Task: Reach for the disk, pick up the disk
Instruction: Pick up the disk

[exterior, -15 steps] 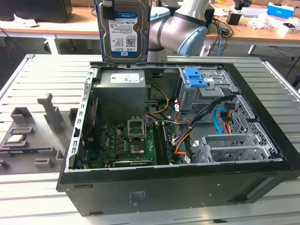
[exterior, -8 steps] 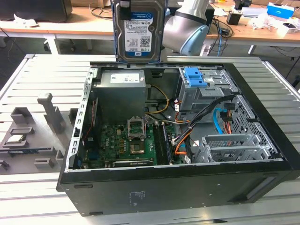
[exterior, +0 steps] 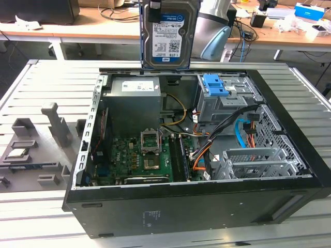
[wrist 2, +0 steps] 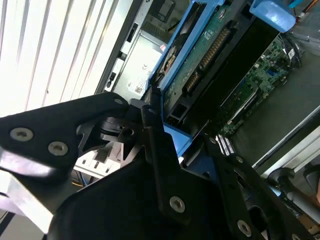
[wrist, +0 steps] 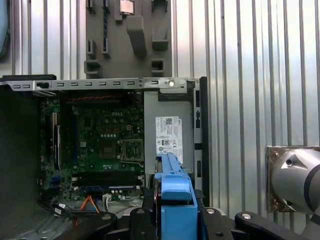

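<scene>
- The open computer case [exterior: 181,206] lies on the slatted table [exterior: 51,82]. Inside it are the motherboard [exterior: 129,157], the grey power supply [exterior: 132,103], a drive cage [exterior: 230,101] with a blue latch [exterior: 214,85], and loose cables [exterior: 207,139].
- The disk [exterior: 168,31] is out of the case, held above its far edge with its label facing the exterior view.
- My gripper [wrist: 175,217] has its jaws pinched on the disk's blue rails.
- The second wrist view shows the disk's green circuit side.
- The first wrist view shows the disk edge-on.
</scene>
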Motion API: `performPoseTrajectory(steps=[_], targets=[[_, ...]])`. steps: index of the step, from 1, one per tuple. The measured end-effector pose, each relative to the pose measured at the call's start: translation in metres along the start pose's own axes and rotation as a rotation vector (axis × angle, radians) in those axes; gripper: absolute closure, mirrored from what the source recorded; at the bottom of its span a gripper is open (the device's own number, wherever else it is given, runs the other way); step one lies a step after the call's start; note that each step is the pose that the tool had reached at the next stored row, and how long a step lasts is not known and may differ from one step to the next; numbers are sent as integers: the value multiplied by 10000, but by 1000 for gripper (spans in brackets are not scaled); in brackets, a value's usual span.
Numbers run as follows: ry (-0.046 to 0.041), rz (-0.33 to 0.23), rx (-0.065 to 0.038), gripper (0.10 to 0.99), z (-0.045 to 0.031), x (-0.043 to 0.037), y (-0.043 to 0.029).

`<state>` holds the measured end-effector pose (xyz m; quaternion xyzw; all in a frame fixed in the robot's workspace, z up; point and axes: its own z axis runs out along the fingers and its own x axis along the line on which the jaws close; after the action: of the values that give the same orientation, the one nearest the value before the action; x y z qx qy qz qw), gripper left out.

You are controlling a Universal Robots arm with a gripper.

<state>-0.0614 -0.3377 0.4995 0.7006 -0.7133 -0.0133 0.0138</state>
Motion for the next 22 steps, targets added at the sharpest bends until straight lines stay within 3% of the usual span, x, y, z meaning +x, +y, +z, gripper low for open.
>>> performPoseTrajectory(steps=[4, 11, 13, 15, 22], targets=[[0, -1, 0, 718, -7, -3, -174], [0, -1, 0, 718, -16, -8, -430], [0, 1, 0, 718, -18, -9, -474], [-2, 1, 0, 718, -21, -11, -580], [0, -1, 0, 718, -32, -16, -835]])
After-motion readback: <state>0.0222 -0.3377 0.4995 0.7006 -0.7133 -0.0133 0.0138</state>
